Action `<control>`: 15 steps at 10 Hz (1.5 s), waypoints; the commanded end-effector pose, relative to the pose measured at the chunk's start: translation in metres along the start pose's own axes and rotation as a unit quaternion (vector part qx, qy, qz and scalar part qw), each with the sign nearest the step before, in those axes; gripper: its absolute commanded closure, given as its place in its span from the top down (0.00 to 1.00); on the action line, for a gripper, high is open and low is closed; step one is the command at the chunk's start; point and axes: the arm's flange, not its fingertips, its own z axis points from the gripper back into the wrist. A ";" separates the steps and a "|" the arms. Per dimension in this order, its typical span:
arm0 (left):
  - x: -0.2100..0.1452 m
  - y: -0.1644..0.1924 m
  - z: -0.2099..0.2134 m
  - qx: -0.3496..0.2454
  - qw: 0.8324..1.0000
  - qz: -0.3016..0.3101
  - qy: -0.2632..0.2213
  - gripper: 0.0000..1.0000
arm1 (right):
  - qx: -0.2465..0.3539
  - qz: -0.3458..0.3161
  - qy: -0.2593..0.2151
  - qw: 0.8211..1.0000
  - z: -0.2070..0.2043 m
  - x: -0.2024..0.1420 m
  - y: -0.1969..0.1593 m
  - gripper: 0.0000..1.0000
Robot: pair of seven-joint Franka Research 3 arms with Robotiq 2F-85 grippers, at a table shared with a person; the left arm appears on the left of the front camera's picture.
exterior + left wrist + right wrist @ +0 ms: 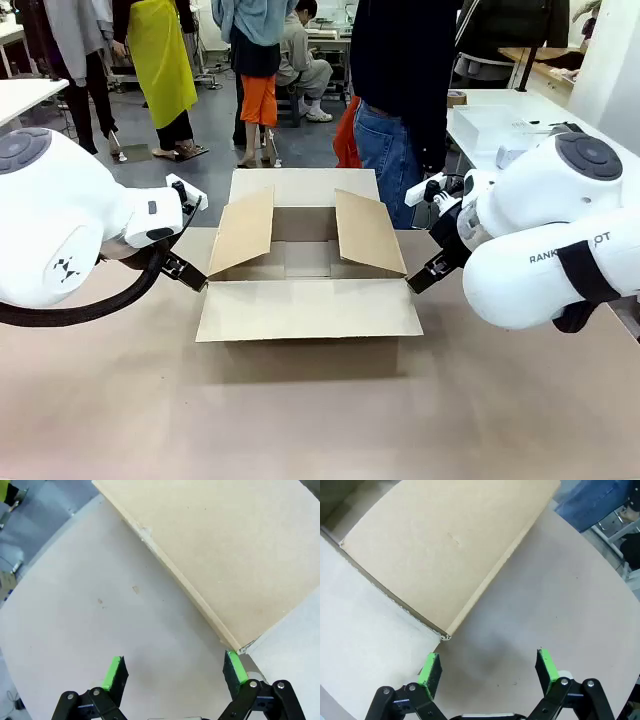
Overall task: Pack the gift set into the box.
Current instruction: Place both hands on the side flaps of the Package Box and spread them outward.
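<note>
Bench (320, 420) of pale brown matte board lay nearest, and on it, about midway across, sat the shallow brown corrugated cardboard box (310, 310), its near flap folded flat towards the robot. At that flap's two far corners the arms hung over the bench. The left hand (175, 670) stood open, green pads (112, 672) spread wide with nothing between them and one fingertip just beside the flap's corner. The right hand (487, 667) was open likewise and gripped nothing, with the flap's other corner just beyond one of its pads. Farther in, the left side flap (243, 230) and right side flap (368, 232) leaned up and outwards with bare cardboard floor between them. The far flap (305, 185) lay back towards the person in a dark top and blue jeans (400, 130) standing at the far edge. Beyond the right arm, on a white side table, stood a pale tray-like container (487, 128); its contents were too small to tell.

Judged from this, the box would be light and fairly stiff in its panels but floppy at the creases, and apt to slide on the smooth bench if nudged. A flap's edge was thin enough to pinch between the pads, though the side walls' rims looked the firmer hold, and hard squeezing would likely crush the fluting
</note>
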 end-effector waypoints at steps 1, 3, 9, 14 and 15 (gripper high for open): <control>0.000 0.000 0.000 0.000 1.000 0.000 0.000 1.00 | 0.000 0.000 0.000 1.000 0.000 0.000 0.000 1.00; 0.000 0.000 0.000 0.000 1.000 0.000 0.000 1.00 | 0.000 0.000 0.000 1.000 0.000 0.000 0.000 1.00; 0.000 0.000 0.000 0.000 1.000 0.000 0.000 1.00 | 0.000 0.000 0.000 1.000 0.000 0.000 0.000 1.00; 0.000 0.000 0.000 0.000 1.000 0.000 0.000 1.00 | 0.000 0.000 0.000 1.000 0.000 0.000 0.000 1.00; 0.000 0.000 0.000 0.000 1.000 0.000 0.000 1.00 | 0.000 0.000 0.000 1.000 0.000 0.000 0.000 1.00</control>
